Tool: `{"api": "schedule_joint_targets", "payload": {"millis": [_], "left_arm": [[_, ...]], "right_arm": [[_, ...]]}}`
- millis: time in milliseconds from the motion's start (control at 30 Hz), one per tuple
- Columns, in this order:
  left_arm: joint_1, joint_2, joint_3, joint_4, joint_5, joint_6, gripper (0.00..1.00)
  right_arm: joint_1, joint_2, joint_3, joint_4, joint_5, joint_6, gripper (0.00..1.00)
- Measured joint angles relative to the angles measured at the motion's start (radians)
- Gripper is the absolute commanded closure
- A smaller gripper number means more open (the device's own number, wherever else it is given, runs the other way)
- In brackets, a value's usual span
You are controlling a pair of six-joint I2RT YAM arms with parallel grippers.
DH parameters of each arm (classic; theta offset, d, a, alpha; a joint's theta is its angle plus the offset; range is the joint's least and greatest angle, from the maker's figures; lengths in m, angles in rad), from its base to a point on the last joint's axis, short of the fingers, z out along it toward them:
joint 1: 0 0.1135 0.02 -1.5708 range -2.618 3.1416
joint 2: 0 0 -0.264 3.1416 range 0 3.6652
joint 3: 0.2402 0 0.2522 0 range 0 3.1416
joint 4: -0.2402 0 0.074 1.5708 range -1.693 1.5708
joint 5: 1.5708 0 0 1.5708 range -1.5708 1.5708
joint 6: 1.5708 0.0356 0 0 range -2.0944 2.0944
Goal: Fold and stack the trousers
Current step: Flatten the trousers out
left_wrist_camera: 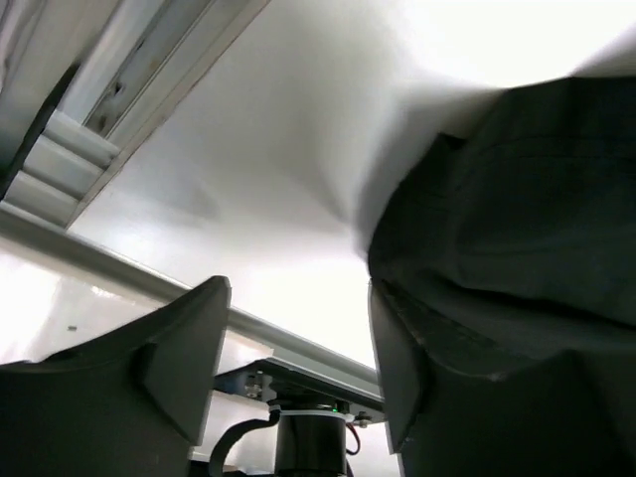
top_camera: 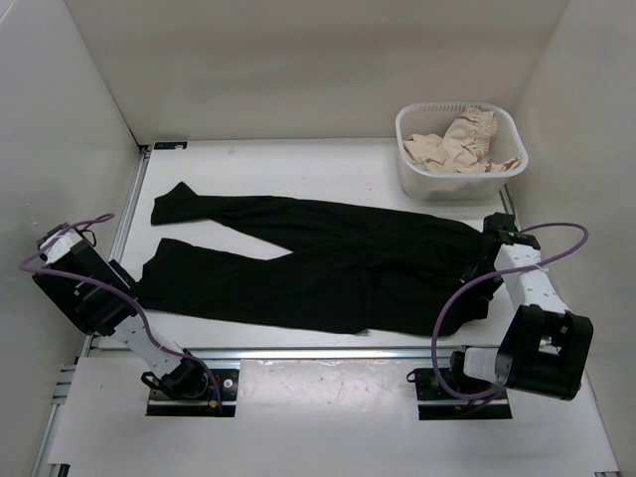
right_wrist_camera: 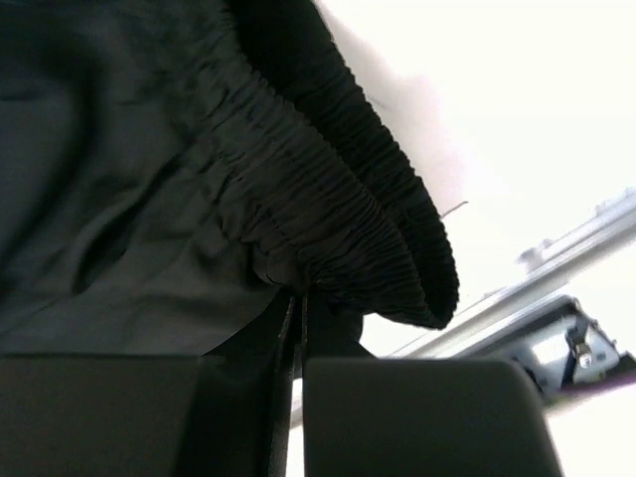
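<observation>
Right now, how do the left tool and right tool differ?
The left tool is open, nothing between its jaws; the right tool is shut on the gathered waistband of the trousers. The left tool sits at the leg-hem end, the right tool at the waist end. Both are down at the trousers.

Left arm (top_camera: 94, 288) swings out wide from its base, elbow pushed far to the left, forearm doubling back inward and held low. Left hand (left_wrist_camera: 298, 288) - jaws parted, a clear gap between the two dark fingers (left_wrist_camera: 184, 348), nothing caught in that gap, one finger sitting right against black cloth. Over to the other side: right arm (top_camera: 527, 288) comes up off its base, bends sharply at the elbow and reaches forward. Right hand (right_wrist_camera: 298, 363) - jaws pressed together, only a hairline between them, pinching the gathered waistband of the trousers (right_wrist_camera: 149, 179).
</observation>
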Motion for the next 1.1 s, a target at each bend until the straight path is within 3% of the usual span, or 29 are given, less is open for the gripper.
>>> {"api": "schedule_joint_targets", "payload": {"millis": [200, 367, 467, 500, 533, 667, 800, 900, 1000, 1100], "left_arm": [[-0.005, 0.06, 0.035, -0.005, 0.069, 0.0, 0.18], [-0.006, 0.074, 0.036, 0.004, 0.1, 0.0, 0.17], [-0.012, 0.107, 0.053, 0.009, 0.137, -0.003, 0.43], [-0.014, 0.123, 0.058, 0.014, 0.147, -0.004, 0.74], [-0.018, 0.143, 0.061, 0.021, 0.158, -0.009, 0.86], [-0.037, 0.191, 0.084, -0.019, 0.209, 0.0, 0.86], [-0.048, 0.235, 0.193, -0.051, 0.258, -0.001, 0.86], [-0.06, 0.227, 0.322, -0.062, 0.256, -0.001, 0.86], [-0.068, 0.181, 0.377, -0.053, 0.232, -0.001, 0.86], [-0.064, 0.129, 0.348, -0.032, 0.198, 0.0, 0.86]], "right_arm": [[-0.008, 0.034, -0.04, 0.008, 0.0, 0.01, 1.0], [-0.008, 0.036, -0.04, 0.024, 0.0, 0.01, 1.0], [-0.008, 0.047, -0.039, 0.03, 0.0, 0.009, 1.0], [-0.008, 0.057, -0.034, 0.03, 0.0, 0.007, 1.0], [-0.008, 0.072, -0.026, 0.031, -0.003, 0.005, 1.0], [-0.008, 0.179, 0.086, 0.023, -0.035, -0.014, 1.0], [-0.002, 0.353, 0.467, -0.006, -0.065, -0.069, 1.0], [0.003, 0.375, 0.691, 0.026, -0.071, -0.107, 1.0], [0.003, 0.26, 0.652, 0.058, -0.052, -0.126, 1.0], [-0.021, 0.084, 0.408, 0.066, -0.024, -0.116, 0.96]]}}
